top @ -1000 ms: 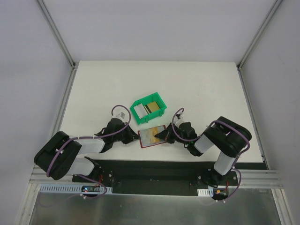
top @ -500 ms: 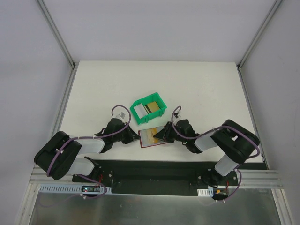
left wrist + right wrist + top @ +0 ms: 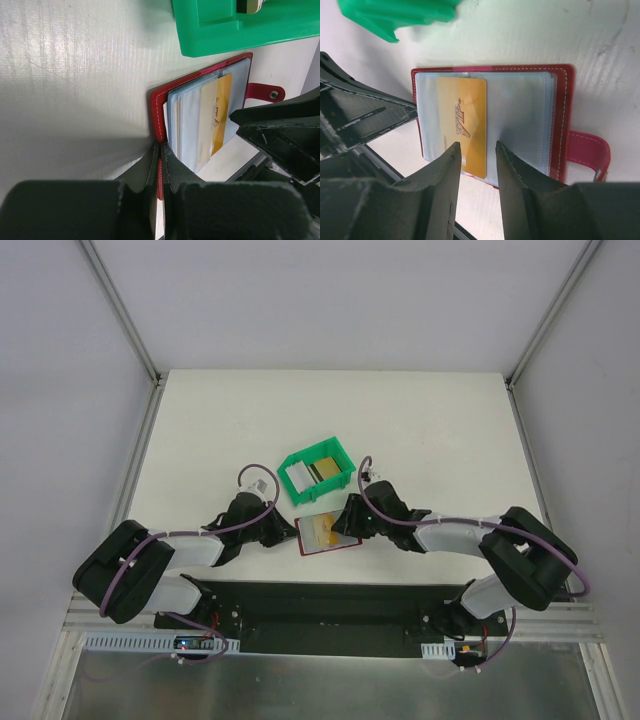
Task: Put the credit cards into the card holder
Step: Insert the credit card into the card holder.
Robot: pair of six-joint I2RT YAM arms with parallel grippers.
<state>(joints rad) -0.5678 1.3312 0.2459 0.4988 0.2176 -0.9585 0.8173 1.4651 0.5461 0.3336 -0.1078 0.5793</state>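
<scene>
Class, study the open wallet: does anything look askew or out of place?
Yes. The yellow card appears only partly slid into a pale sleeve of the red wallet, with one long edge left exposed.

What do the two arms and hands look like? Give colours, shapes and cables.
The left arm and right arm have bulky black joints, white link covers and purple cables looping alongside. The left hand and right hand each have two matte black fingers with flat inner faces.

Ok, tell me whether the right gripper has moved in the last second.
Yes. In the top view the right gripper has turned in place over the card holder.
</scene>
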